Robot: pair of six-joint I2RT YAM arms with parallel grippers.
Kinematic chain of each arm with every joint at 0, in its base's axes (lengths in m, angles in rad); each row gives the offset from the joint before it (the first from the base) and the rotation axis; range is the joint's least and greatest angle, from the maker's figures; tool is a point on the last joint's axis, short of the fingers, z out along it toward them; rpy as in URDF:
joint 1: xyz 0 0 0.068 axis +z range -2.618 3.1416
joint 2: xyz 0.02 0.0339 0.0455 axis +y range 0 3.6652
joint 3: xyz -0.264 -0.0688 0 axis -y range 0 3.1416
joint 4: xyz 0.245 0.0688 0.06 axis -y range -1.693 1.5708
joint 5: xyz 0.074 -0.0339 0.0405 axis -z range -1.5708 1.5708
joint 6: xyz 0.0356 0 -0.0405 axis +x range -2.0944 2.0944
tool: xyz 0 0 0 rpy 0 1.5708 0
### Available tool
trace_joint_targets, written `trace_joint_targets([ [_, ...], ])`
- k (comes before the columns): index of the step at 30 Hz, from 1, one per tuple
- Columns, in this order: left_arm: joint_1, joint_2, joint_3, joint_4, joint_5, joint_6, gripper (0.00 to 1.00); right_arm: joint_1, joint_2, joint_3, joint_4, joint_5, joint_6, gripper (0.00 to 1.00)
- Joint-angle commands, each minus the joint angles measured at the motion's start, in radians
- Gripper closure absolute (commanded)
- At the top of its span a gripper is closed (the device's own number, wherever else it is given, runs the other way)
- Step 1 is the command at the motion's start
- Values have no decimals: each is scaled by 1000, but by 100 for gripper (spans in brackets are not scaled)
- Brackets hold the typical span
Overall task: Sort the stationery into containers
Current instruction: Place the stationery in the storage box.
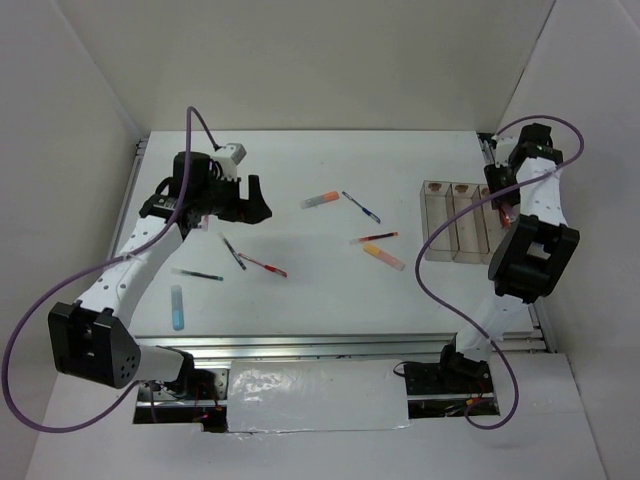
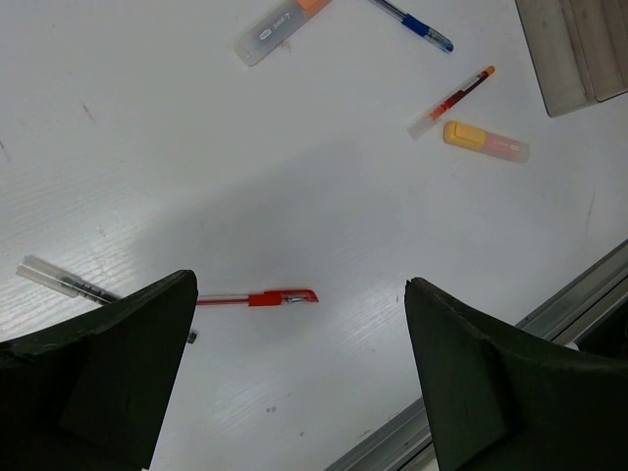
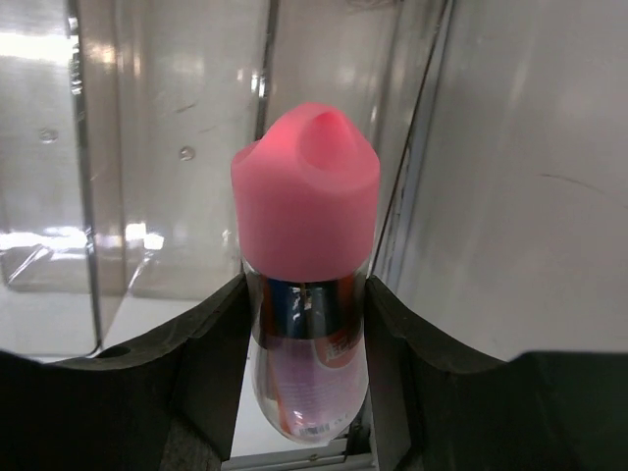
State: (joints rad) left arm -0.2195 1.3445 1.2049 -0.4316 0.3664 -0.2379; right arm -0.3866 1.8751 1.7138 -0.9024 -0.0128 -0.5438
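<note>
The three joined clear bins (image 1: pixel 455 220) stand at the right. My right gripper (image 3: pixel 305 294) is shut on a pink-capped tube (image 3: pixel 305 216), held cap-first over the right end of the bins (image 3: pixel 147 147); in the top view that gripper (image 1: pixel 506 212) sits by the rightmost bin. My left gripper (image 2: pixel 299 285) is open and empty, hovering above the table over a red pen (image 2: pixel 257 297). In the top view the left gripper (image 1: pixel 258 200) is at the left-centre. Loose on the table lie an orange marker (image 1: pixel 320 199), a blue pen (image 1: pixel 361 207), an orange-tipped red pen (image 1: pixel 375 238), a yellow-pink marker (image 1: pixel 384 257), a red pen (image 1: pixel 263 264), two dark pens (image 1: pixel 234 253) and a light-blue marker (image 1: pixel 177 307).
White walls close in the table on three sides. A metal rail (image 1: pixel 340 345) runs along the near edge. Purple cables (image 1: pixel 440 290) loop beside both arms.
</note>
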Motion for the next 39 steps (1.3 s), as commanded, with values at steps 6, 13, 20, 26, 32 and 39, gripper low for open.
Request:
trace_joint_targets([
  [6, -4, 2, 5, -4, -15, 25, 1, 0, 107, 128, -30, 102, 25, 91],
  [13, -4, 47, 50, -39, -23, 28, 1, 6, 148, 109, -1, 126, 61, 84],
  [20, -3, 27, 35, -33, -56, 29, 1, 18, 202, 127, -9, 146, 70, 67],
  [26, 5, 13, 25, -42, -61, 45, 1, 31, 232, 113, 2, 160, 77, 62],
  [32, 28, 1, 10, -39, -58, 51, 1, 40, 254, 129, -16, 166, 88, 38],
  [39, 69, -60, -21, -13, -23, 66, 1, 43, 216, 138, -39, 157, 85, 25],
])
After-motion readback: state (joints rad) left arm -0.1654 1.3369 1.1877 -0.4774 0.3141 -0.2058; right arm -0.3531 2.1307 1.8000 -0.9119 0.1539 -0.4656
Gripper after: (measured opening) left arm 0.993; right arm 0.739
